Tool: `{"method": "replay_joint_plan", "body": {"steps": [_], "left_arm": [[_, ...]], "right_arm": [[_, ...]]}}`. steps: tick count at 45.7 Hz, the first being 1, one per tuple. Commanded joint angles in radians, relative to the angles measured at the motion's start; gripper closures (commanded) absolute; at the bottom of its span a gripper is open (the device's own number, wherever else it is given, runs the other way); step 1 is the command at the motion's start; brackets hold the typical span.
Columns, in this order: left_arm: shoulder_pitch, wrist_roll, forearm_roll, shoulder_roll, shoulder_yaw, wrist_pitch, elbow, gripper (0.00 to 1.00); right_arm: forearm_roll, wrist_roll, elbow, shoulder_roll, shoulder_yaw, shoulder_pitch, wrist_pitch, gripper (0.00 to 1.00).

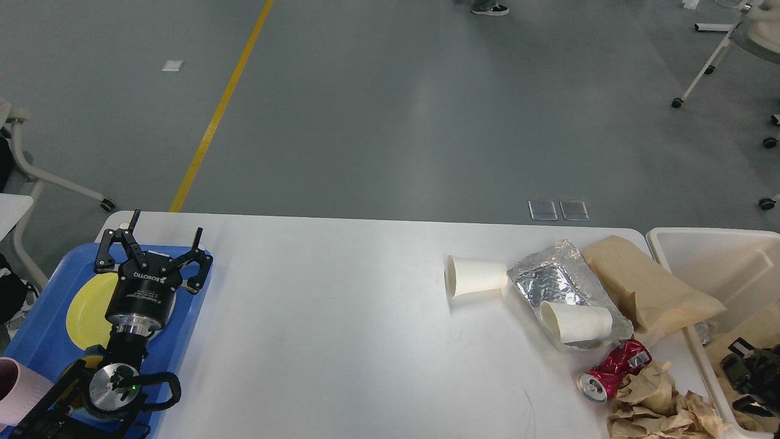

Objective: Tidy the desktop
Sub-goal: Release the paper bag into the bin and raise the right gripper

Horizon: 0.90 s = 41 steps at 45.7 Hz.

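while the right gripper [748, 372] sits low inside the beige bin [707, 244] at the far right, too dark for me to tell its jaws, the nearby crumpled brown paper [652, 405] hangs at the desktop [341, 317] edge and could be knocked off as that arm lifts out. the left gripper [153, 244] hovers over the blue tray [36, 341] at the left, fingers spread wide, empty, pointing away.
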Motion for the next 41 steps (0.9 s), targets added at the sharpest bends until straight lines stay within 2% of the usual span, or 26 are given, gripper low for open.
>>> {"method": "replay_joint_plan", "body": {"steps": [1, 16, 17, 19, 23, 24, 41], "left_arm": [[0.0, 0.0, 0.0, 0.0, 0.0, 0.0, 0.0, 0.04], [0.0, 0.0, 0.0, 0.0, 0.0, 0.0, 0.0, 0.04], [0.0, 0.0, 0.0, 0.0, 0.0, 0.0, 0.0, 0.04], [0.0, 0.0, 0.0, 0.0, 0.0, 0.0, 0.0, 0.04], [-0.001, 0.0, 0.0, -0.001, 0.0, 0.0, 0.0, 0.04], [0.0, 0.0, 0.0, 0.0, 0.0, 0.0, 0.0, 0.04], [0.0, 0.0, -0.001, 0.0, 0.0, 0.0, 0.0, 0.04]], "right_arm": [[0.001, 0.0, 0.0, 0.008, 0.001, -0.012, -0.012, 1.0], [0.003, -0.002, 0.0, 0.019, 0.001, -0.029, -0.015, 1.0], [0.003, -0.002, 0.0, 0.019, 0.001, -0.029, -0.017, 0.97], [0.001, 0.0, 0.0, 0.016, -0.001, -0.029, -0.017, 0.69], [0.001, 0.0, 0.0, 0.013, -0.006, -0.027, -0.025, 0.03], [0.001, 0.0, 0.0, 0.014, -0.006, -0.026, -0.026, 0.0], [0.001, 0.0, 0.014, 0.005, -0.002, -0.004, -0.018, 0.0]]}}
